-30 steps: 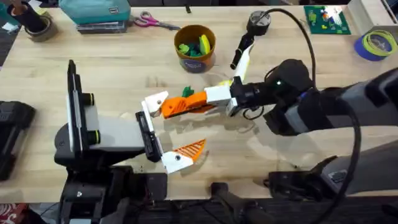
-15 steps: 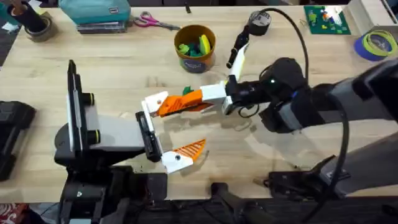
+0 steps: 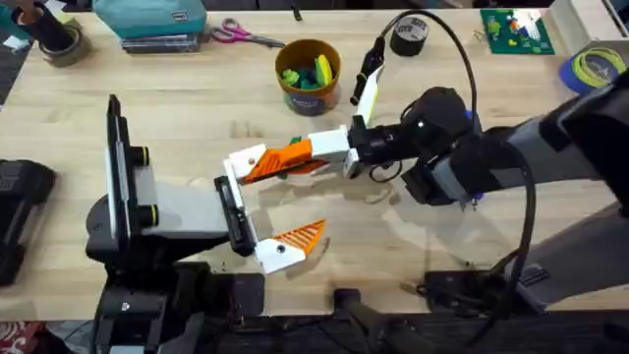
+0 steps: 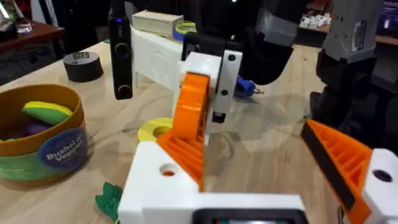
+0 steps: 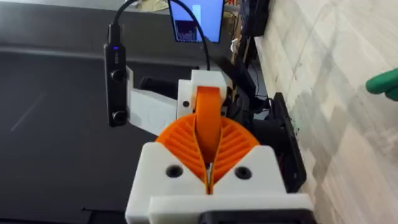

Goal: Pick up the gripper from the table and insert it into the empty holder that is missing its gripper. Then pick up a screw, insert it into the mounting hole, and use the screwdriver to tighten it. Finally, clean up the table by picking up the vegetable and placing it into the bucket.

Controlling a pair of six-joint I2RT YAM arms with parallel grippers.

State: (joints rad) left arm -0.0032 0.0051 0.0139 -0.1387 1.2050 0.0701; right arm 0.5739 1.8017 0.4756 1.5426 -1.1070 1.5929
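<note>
My right gripper (image 3: 307,154) is shut on the orange ribbed gripper (image 3: 260,168) and holds it against the white holder (image 3: 244,161) on the left arm's upper finger. In the left wrist view the orange gripper (image 4: 186,149) sits at the holder (image 4: 155,186), beside a round mounting hole (image 4: 166,169). My left gripper (image 3: 267,206) stands open. The green vegetable (image 3: 297,145) lies just behind the right gripper. The yellow bucket (image 3: 309,74) stands farther back. The screwdriver's blue tip (image 4: 246,87) shows behind the right gripper. The screw is out of view.
A black tape roll (image 3: 410,36) and a cable lie at the back right. Scissors (image 3: 246,36) and a teal case (image 3: 147,20) are at the back left, with a blue tape roll (image 3: 595,69) at the far right. A flat yellow ring (image 4: 155,129) lies near the vegetable.
The right arm has shifted left and toward the back of the table, pushing the orange gripper further along the holder. The left arm has stayed still.
</note>
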